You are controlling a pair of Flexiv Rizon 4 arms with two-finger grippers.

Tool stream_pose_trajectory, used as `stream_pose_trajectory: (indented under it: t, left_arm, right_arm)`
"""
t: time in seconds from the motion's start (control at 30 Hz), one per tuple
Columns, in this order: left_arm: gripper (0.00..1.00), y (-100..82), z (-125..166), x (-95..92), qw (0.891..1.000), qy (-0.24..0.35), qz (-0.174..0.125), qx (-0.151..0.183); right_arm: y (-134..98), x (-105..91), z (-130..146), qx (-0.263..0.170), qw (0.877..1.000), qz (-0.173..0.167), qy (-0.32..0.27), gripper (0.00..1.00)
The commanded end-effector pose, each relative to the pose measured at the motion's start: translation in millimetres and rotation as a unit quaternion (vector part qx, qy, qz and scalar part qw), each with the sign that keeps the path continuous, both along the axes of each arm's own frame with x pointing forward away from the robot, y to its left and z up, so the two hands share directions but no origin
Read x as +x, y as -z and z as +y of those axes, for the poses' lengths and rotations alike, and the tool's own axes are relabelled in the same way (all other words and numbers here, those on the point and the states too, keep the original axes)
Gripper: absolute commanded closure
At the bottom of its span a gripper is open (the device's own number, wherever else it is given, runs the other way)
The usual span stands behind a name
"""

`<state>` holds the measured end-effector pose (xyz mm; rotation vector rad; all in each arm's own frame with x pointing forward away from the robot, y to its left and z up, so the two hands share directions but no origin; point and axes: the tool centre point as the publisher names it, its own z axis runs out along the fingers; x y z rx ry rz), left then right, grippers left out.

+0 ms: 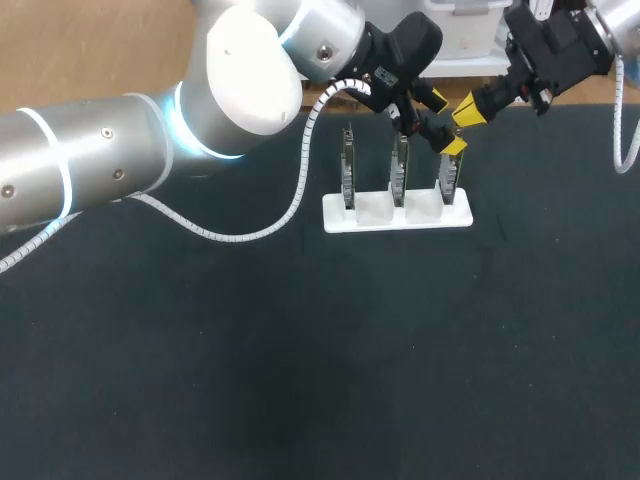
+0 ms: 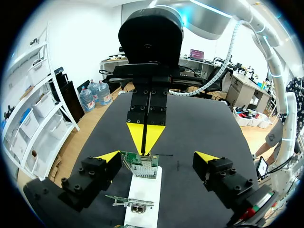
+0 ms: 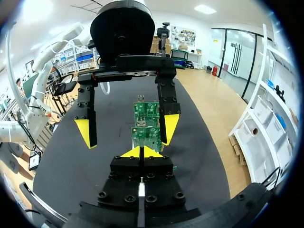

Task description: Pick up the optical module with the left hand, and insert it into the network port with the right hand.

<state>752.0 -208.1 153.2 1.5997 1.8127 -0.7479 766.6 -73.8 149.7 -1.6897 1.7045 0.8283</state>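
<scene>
**Both grippers at the end card of the white stand**

The left gripper (image 1: 445,123) is spread wide, its yellow wedge tips either side of the end green circuit card (image 1: 447,175). The right gripper (image 1: 468,112) is clenched, its tips meeting in one point at that card's top edge. Three thin cards stand upright in a glossy white stand (image 1: 395,212) on the matte black table (image 1: 300,380). Both wrist views show a metal network port (image 2: 137,207) on the next card. The optical module cannot be made out in any view.
</scene>
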Motion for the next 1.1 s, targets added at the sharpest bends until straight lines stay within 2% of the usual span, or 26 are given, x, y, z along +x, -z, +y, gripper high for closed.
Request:
stream_pose_trajectory:
  t: [0.03,1.1]
  left_arm:
    - [0.0,-0.1,-1,1.8,1.0,0.001,0.001,0.001]
    - [0.0,-0.1,-1,1.8,1.0,0.001,0.001,0.001]
  right_arm:
    - [2,2.8,2,0.002,1.0,0.002,-0.002,1.0]
    - [16,2.1,0,0.001,1.0,0.018,-0.001,1.0]
